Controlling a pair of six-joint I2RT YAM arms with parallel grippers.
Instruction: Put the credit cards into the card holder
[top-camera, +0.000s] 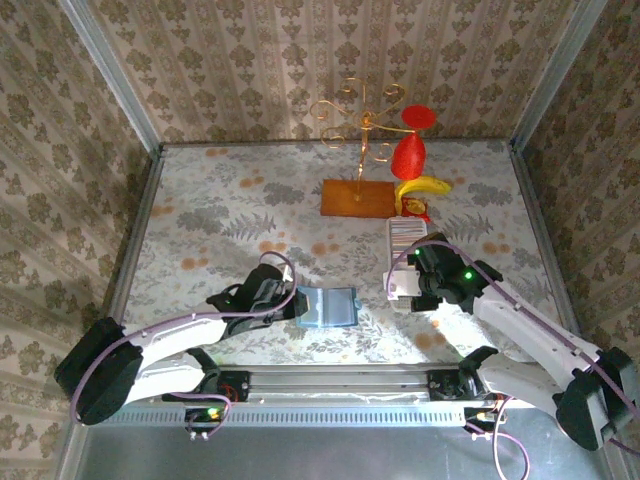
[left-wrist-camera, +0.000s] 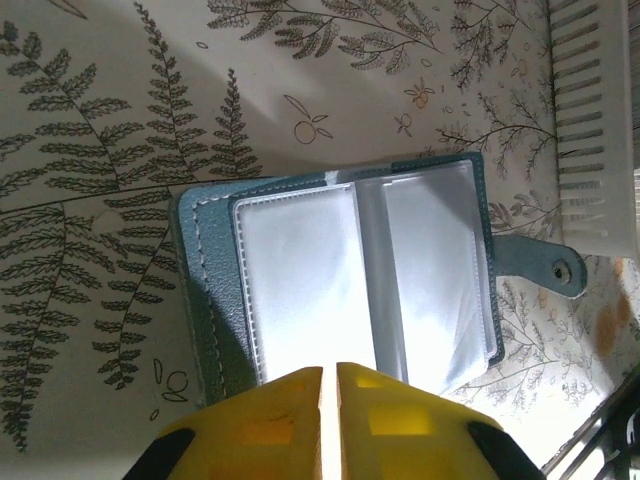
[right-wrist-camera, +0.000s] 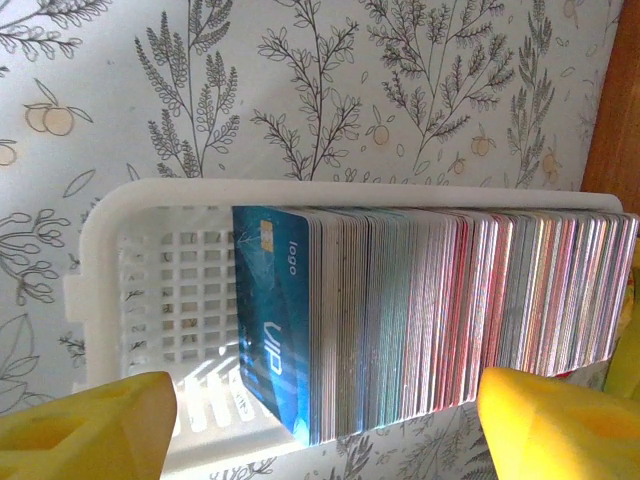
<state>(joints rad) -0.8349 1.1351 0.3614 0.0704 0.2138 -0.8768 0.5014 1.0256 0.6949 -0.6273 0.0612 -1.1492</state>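
The teal card holder (top-camera: 328, 307) (left-wrist-camera: 210, 290) lies open like a book on the table, clear sleeves up and clasp tab (left-wrist-camera: 545, 268) out to one side. My left gripper (top-camera: 298, 300) (left-wrist-camera: 330, 375) is nearly shut above the holder's near edge, its yellow fingers almost touching. The credit cards (right-wrist-camera: 420, 320) (top-camera: 407, 238) stand on edge, packed in a long white tray (right-wrist-camera: 160, 270), with a blue "VIP" card (right-wrist-camera: 275, 320) at the front. My right gripper (top-camera: 415, 285) (right-wrist-camera: 325, 430) hangs open over the tray's near end, one yellow finger by the empty end and the other partway along the stack, touching nothing.
Behind the tray stand a gold wire stand on a wooden base (top-camera: 355, 195), a red object (top-camera: 410, 155) and a yellow banana-like object (top-camera: 425, 187). Patterned walls close in the table at left, right and back.
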